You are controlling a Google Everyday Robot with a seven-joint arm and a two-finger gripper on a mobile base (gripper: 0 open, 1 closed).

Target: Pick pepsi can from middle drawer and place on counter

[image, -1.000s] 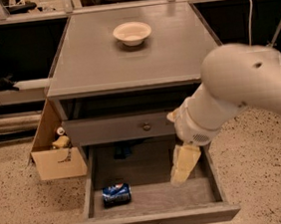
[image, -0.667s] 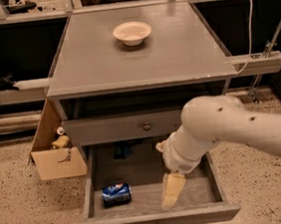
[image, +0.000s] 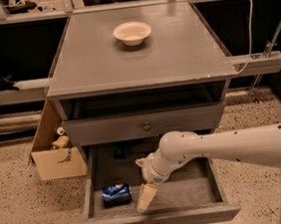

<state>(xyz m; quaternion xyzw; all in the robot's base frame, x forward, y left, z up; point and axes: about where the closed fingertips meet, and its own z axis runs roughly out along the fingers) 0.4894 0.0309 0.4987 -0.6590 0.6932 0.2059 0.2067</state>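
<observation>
The hand (image: 144,199) hangs low in the open drawer (image: 189,195), just beside the can (image: 115,194). Its fingers are spread.

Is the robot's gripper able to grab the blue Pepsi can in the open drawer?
Probably yes. The gripper hangs inside the open middle drawer, close beside the pepsi can, which lies on its side. Nothing sits between them.

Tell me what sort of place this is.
Probably a robot test lab or workshop: speckled hard floor, a plain grey cabinet with its middle drawer open, an open cardboard box beside it. The hand hangs over that drawer, beside the pepsi can.
</observation>
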